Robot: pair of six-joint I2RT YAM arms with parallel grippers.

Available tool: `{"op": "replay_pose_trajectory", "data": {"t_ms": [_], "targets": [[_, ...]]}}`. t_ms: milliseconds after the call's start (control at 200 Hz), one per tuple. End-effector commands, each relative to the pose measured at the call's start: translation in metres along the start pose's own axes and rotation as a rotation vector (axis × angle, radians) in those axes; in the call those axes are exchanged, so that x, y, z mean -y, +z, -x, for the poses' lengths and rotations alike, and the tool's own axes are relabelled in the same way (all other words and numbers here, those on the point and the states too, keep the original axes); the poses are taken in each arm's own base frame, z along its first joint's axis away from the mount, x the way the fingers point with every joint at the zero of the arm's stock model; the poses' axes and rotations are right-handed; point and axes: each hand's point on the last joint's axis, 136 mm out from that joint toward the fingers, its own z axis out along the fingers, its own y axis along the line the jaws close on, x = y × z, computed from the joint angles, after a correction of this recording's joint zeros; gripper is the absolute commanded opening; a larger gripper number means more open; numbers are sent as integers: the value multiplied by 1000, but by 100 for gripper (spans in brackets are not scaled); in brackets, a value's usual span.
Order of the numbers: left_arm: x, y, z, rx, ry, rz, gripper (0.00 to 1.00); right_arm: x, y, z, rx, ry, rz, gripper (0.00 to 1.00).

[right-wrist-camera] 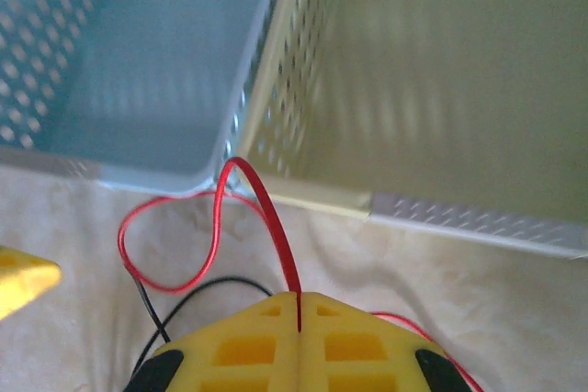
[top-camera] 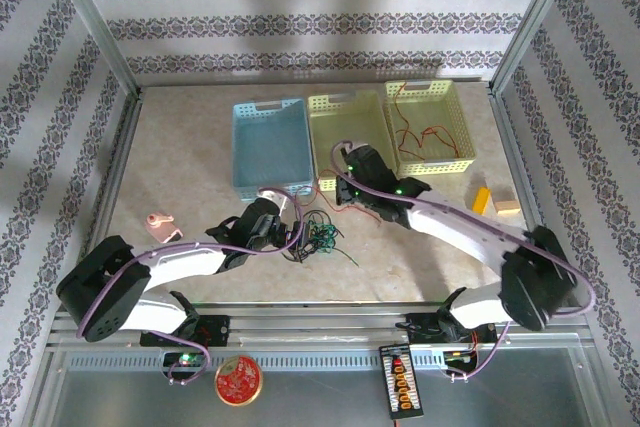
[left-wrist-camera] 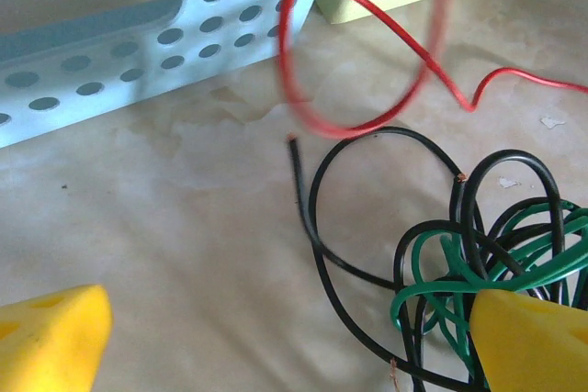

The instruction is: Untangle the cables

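R claw (right-wrist-camera: 299, 298) is clamping tight on the red cable (right-wrist-camera: 274, 236), which is looping up right by the corner where the blue basket (right-wrist-camera: 253, 80) and yellow basket (right-wrist-camera: 303, 61) are meeting. L claw (left-wrist-camera: 289, 341) is hanging wide apart w/ nothing in it, just over the black cable (left-wrist-camera: 312, 208) + green cable (left-wrist-camera: 432, 268) knot. On the top cam the tangle (top-camera: 320, 237) is lying on the table (top-camera: 180, 147) at approx 6 o'clock from those baskets, w/ L claw sitting at its 9 and R claw at its 12.

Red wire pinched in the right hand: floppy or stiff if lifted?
Thin red wire holds open loops above the shut right hand, so probably springy, not limp. That thin, likely very light. May drag the nearby black and green wire tangle.
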Motion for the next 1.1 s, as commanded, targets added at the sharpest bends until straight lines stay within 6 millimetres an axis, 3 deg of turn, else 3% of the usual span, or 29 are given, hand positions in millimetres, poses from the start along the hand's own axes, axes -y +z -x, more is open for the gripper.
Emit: {"op": "replay_pose_trajectory", "data": {"t_ms": [0,140,320,490,625,770,970,1095], "targets": [[10,2,1,-21,40,-16,99,19,-36,36,175,-8,-83,0],[11,7,0,-30,49,-12,100,35,-92,76,373,6,-142,0],[13,11,0,-39,58,-9,100,61,-158,111,568,47,-214,0],[13,13,0,-40,58,-6,100,72,-208,148,702,73,-194,0],[14,15,-2,-47,60,-7,99,89,-232,179,773,76,-244,0],[16,16,0,-45,66,-10,100,122,-222,204,759,98,-367,0],[19,14,-2,-48,83,-12,100,175,-162,223,611,153,-514,0],[21,11,-2,-47,96,-8,100,203,-128,224,535,148,-649,0]]}}
